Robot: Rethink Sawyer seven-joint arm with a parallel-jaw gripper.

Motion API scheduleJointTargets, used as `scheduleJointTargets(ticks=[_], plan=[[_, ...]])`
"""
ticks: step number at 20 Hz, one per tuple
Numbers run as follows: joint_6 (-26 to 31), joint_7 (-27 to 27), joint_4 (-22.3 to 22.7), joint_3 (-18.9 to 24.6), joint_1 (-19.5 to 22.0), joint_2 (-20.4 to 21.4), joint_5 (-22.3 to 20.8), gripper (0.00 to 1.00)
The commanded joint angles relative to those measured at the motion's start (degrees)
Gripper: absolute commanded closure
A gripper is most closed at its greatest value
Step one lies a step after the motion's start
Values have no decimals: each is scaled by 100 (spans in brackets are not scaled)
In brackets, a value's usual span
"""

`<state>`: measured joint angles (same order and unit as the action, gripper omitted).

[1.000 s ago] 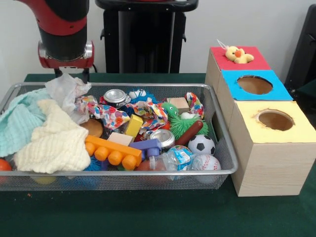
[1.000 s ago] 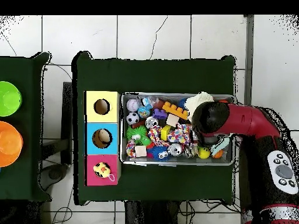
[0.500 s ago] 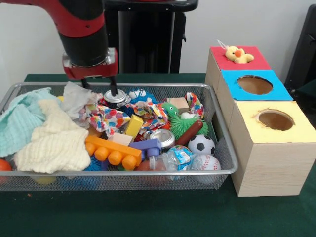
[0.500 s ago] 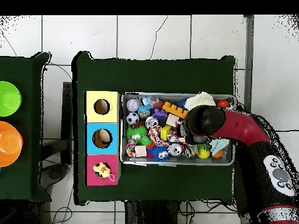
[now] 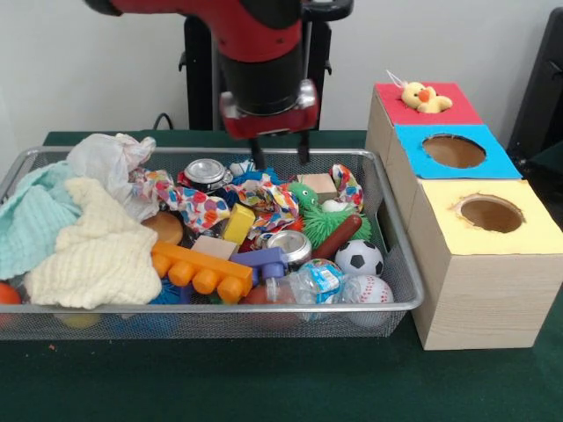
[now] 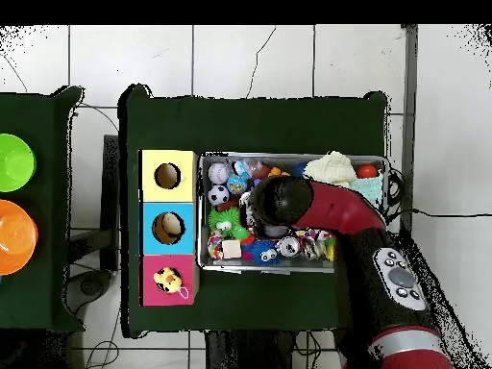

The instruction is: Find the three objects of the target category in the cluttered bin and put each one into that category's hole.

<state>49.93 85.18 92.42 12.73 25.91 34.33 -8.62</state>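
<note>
The silver wire mesh bin point(image 5: 220, 309) is full of toys and cloths; it also shows in the overhead view point(image 6: 288, 270). My gripper point(image 5: 280, 156) hangs open and empty over the bin's back middle, just above a blue spiky toy and to the left of a green toy animal point(image 5: 305, 195). In the overhead view the arm point(image 6: 279, 202) hides the gripper. A fluffy yellow duckling point(image 5: 423, 97) sits on the red-topped box, also seen from overhead point(image 6: 168, 280). A soccer ball point(image 5: 359, 258) and a baseball point(image 5: 368, 289) lie in the bin's front right corner.
Three boxes stand right of the bin: red top, blue top with a hole point(image 5: 453, 151), yellow top with a hole point(image 5: 491, 214). In the bin lie a cream cloth point(image 5: 97, 255), a teal cloth point(image 5: 31, 220), a plastic bag point(image 5: 114, 163), an orange block point(image 5: 202, 272) and cans point(image 5: 205, 172).
The arm has swept right along the bin's back, from the left corner past the plastic bag and can to the middle. The gripper stays open and empty.
</note>
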Motion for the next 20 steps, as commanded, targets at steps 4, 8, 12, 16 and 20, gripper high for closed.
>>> scheduleJointTargets(ticks=[4,8,12,16,20], plan=[[-805,2110,1241,-352,-530,116,776,0],[-1091,2083,1211,-601,-792,-141,429,0],[-1639,2025,1065,-915,-958,-579,-18,0],[-1998,1841,1002,-1018,-955,-740,-32,0],[-2322,1734,874,-1118,-1008,-899,-52,0]])
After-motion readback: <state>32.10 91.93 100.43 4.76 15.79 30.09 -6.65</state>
